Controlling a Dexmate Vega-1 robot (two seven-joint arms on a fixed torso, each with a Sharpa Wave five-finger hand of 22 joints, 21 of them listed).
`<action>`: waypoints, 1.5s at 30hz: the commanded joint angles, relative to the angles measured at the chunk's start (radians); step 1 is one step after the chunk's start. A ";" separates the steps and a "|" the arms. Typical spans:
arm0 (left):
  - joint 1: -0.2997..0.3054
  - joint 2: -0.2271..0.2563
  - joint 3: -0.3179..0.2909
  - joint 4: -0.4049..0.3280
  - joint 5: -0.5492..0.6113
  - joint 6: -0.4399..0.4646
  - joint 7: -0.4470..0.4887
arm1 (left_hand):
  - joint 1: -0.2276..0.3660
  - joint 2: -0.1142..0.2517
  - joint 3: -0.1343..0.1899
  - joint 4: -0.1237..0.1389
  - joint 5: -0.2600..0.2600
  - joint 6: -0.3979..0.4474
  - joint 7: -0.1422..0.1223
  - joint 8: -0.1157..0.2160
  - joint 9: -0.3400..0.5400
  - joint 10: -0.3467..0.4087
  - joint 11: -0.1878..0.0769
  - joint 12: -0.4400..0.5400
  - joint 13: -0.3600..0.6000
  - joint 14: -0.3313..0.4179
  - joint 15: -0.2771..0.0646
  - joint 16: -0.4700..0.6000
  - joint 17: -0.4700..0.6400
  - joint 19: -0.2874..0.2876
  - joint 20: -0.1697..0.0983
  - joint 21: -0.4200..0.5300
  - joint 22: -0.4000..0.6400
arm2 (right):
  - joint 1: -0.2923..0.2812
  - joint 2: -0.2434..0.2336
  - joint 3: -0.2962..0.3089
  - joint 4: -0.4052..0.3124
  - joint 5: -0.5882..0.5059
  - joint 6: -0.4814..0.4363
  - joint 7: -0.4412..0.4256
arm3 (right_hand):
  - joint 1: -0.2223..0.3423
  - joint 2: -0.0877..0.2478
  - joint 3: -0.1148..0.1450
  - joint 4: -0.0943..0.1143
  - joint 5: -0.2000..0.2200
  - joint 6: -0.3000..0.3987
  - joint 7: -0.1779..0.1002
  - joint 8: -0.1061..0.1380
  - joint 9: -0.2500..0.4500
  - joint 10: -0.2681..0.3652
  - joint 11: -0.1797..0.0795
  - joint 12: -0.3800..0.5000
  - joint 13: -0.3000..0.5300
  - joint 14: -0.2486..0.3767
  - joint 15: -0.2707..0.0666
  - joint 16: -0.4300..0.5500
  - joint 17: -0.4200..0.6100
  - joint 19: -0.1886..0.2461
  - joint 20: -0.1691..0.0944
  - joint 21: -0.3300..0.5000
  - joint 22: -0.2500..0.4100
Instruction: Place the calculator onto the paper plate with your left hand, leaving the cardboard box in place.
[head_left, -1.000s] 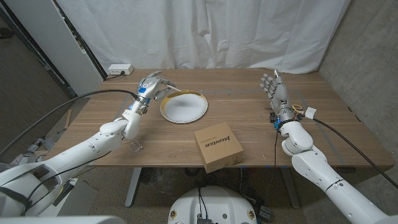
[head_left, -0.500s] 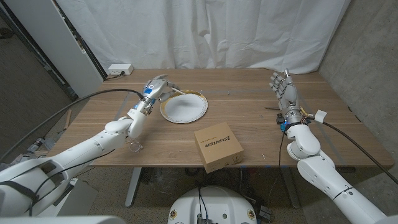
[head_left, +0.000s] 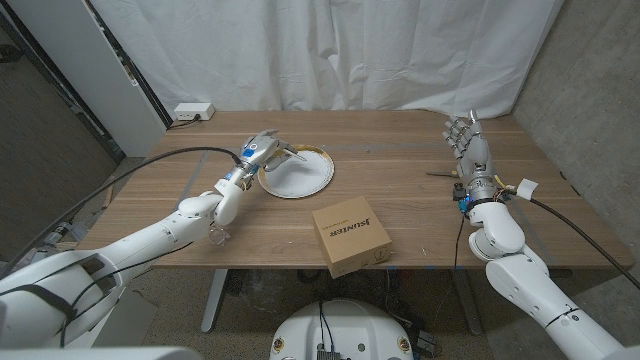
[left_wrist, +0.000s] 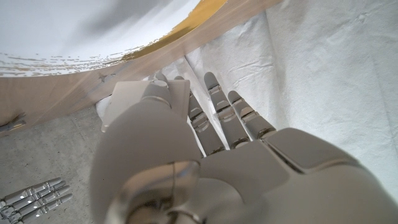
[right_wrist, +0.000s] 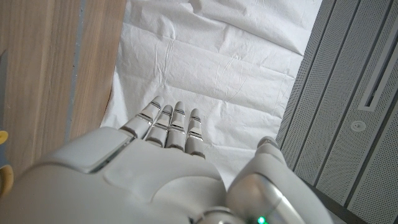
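Note:
My left hand (head_left: 262, 149) hovers at the left rim of the paper plate (head_left: 298, 176), a white plate with a gold edge. It grips the calculator (head_left: 289, 152), a thin pale slab that sticks out to the right over the plate's rim. The left wrist view shows the calculator (left_wrist: 132, 94) pinched under the thumb, with the paper plate (left_wrist: 74, 31) just beyond the fingers (left_wrist: 219, 106). The brown cardboard box (head_left: 350, 236) lies near the table's front edge, apart from both hands. My right hand (head_left: 468, 142) is raised at the right side, fingers straight and holding nothing.
A white power strip (head_left: 193, 112) lies at the back left corner. A small dark stick-like item (head_left: 440, 173) lies on the wood close to my right wrist. A white curtain (head_left: 400, 50) hangs behind the table (head_left: 400, 190).
My left hand has carried the calculator rightward, from beside the plate to over its left rim. My right hand has drifted to the right. The box has not moved.

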 joint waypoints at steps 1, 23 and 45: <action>-0.007 0.000 0.032 -0.009 0.009 0.031 -0.057 | 0.000 -0.008 0.003 0.004 0.000 0.124 0.109 -0.002 0.003 0.009 0.000 0.002 0.004 0.000 -0.117 -0.002 0.000 -0.007 -0.033 -0.002 0.002 | -0.020 -0.009 0.025 -0.026 0.006 -0.016 0.003 | 0.001 0.006 -0.002 -0.005 0.003 0.007 0.001 0.002 0.005 0.006 0.004 0.003 0.003 0.006 -0.001 0.004 0.003 0.012 -0.002 0.003 0.005; -0.033 0.023 0.042 -0.071 0.019 0.068 -0.256 | 0.000 -0.011 0.006 0.009 -0.001 0.124 0.107 -0.008 0.006 0.009 0.000 0.001 0.004 -0.010 -0.117 -0.004 0.000 -0.010 -0.031 -0.002 0.002 | -0.016 0.002 0.022 -0.031 0.001 -0.029 0.002 | 0.001 0.007 -0.003 -0.005 0.003 0.007 0.003 0.002 0.005 0.005 0.004 0.003 0.003 0.006 0.000 0.004 0.003 0.012 -0.002 0.002 0.005; -0.058 0.019 0.047 -0.024 0.014 0.007 -0.258 | 0.011 -0.019 0.012 0.006 -0.004 0.112 0.100 -0.019 0.006 0.009 -0.001 -0.001 0.004 -0.005 -0.119 -0.002 -0.001 -0.008 -0.044 -0.001 0.001 | -0.008 0.016 0.006 -0.026 -0.016 -0.037 -0.017 | 0.001 0.008 -0.004 -0.007 0.003 0.007 0.003 0.002 0.005 0.006 0.005 0.003 0.003 0.008 -0.001 0.005 0.003 0.013 -0.001 0.003 0.005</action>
